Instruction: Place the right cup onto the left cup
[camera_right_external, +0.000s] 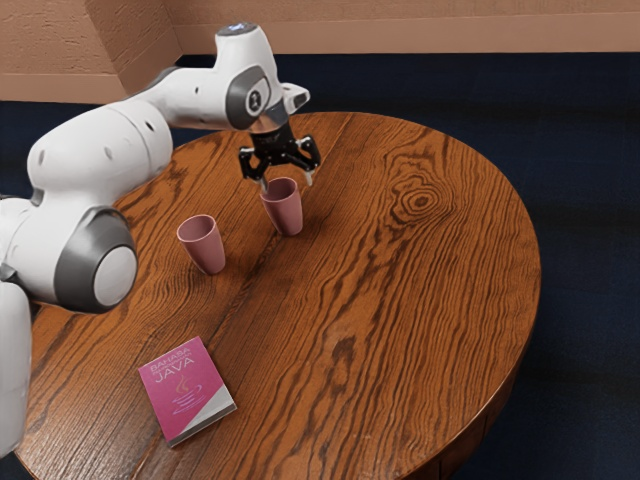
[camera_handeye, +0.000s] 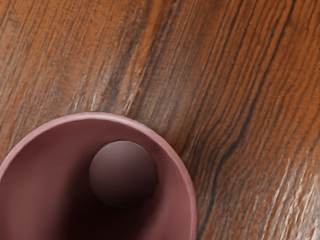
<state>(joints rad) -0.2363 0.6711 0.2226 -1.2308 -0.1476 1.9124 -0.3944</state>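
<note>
EXTERIOR VIEW: gripper (camera_right_external: 287, 184) is hovering over far pink cup (camera_right_external: 284, 212), fingers standing apart | near pink cup (camera_right_external: 208, 248) is standing upright toward the exterior view's left, apart from far pink cup; both are resting on table (camera_right_external: 400, 300) | WRIST VIEW: far pink cup is facing the camera mouth-first, its inner base showing

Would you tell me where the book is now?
The book lies on the table at the exterior view's lower left, with that view's leftmost cup nearest.

"BAHASA JAVA" txt, on pink bk (camera_right_external: 180, 405)
</note>
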